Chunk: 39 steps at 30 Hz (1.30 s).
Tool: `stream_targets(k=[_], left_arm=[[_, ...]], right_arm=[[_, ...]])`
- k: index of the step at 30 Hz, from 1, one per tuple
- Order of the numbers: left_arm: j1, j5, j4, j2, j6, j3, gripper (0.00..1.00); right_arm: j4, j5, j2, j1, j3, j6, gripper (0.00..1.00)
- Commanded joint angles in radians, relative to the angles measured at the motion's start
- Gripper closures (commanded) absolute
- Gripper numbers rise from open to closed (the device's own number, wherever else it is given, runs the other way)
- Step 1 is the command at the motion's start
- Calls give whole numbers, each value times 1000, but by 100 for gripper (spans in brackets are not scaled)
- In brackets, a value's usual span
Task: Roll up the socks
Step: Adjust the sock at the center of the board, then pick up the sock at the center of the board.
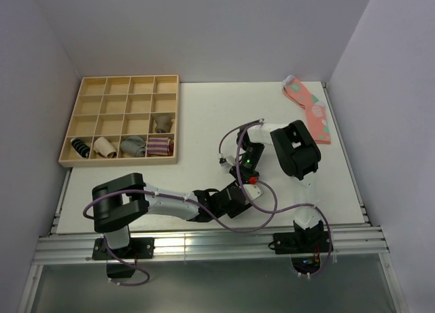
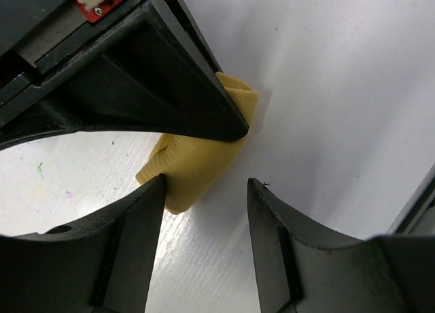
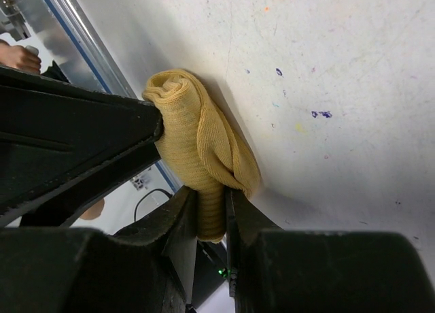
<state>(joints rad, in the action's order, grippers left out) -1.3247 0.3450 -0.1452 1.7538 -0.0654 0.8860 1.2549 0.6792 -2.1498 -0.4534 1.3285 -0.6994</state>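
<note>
Where the two arms meet near the middle of the white surface (image 1: 204,116), the socks (image 3: 204,143) sit as a mustard-yellow bundle, partly rolled and resting on that surface; from the top view the bundle is hidden beneath the arms; the right hand (image 3: 211,199) is clenched on it, its two fingers drawn close with a fold of the knit pinched between them at the bundle's lower end, while the coiled upper end bulges free; the left hand (image 2: 206,181) is released, its fingers standing apart, one fingertip (image 2: 149,204) touching the near edge of the bundle and the other over bare surface; in the left wrist view the right hand's black body lies across the top of the bundle; in the right wrist view a black finger of the left hand touches the coil's side; well apart, at the far left, a wooden tray (image 1: 115,161) of many compartments holds rolled socks (image 1: 133,146) in its nearest row and one more in the row behind; pink spotted socks (image 1: 309,110) lie flat at the far right corner.
</note>
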Motion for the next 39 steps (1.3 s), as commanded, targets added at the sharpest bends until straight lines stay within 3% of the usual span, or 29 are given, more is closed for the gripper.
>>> stream_targets(k=[1, 19, 30, 39], left_arm=[[-13, 9, 9, 29, 42, 37, 44], [-5, 22, -27, 133, 125, 70, 44], [18, -257, 122, 220, 90, 149, 46], [35, -351, 142, 274, 40, 166, 52]], right_arm=[[-60, -122, -48, -1, 15, -18, 92], [-26, -133, -48, -1, 12, -43, 92], [5, -132, -67, -2, 28, -64, 92], [18, -127, -78, -1, 34, -75, 92]])
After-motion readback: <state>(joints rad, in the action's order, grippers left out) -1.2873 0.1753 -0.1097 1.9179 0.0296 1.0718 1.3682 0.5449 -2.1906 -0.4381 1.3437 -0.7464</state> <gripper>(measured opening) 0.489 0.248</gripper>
